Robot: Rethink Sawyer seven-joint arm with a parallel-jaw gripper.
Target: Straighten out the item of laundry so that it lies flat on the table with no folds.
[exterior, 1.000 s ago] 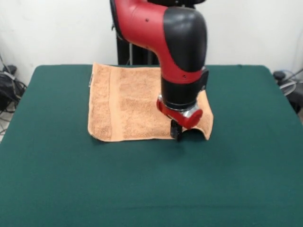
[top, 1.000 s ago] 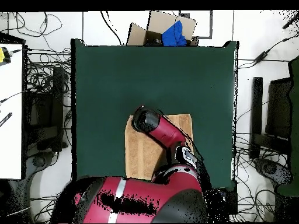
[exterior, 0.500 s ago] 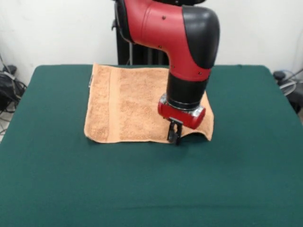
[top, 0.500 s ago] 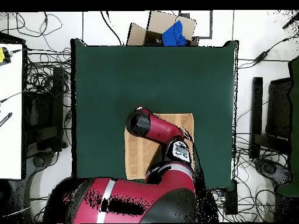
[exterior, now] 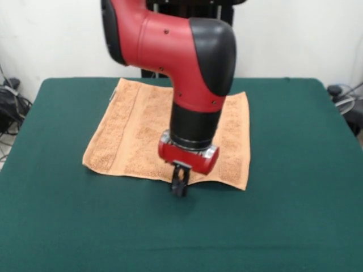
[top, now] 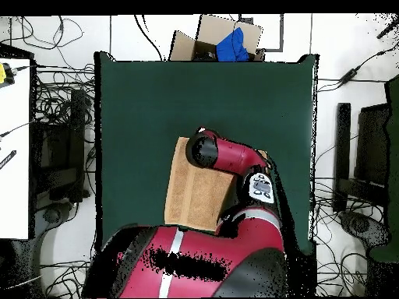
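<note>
Hand [exterior: 179,186] at towel's [exterior: 136,136] near edge

Arm: my red-and-black arm [exterior: 187,62] reaches down over the towel [exterior: 130,130].
Gripper: my gripper [exterior: 179,186] points straight down at its near edge, fingers pressed together.

bare table [exterior: 295,226] lies open on every side of the towel [exterior: 136,136]; only the arm [exterior: 193,73] rises over the towel's middle, blocking passage there.
</note>
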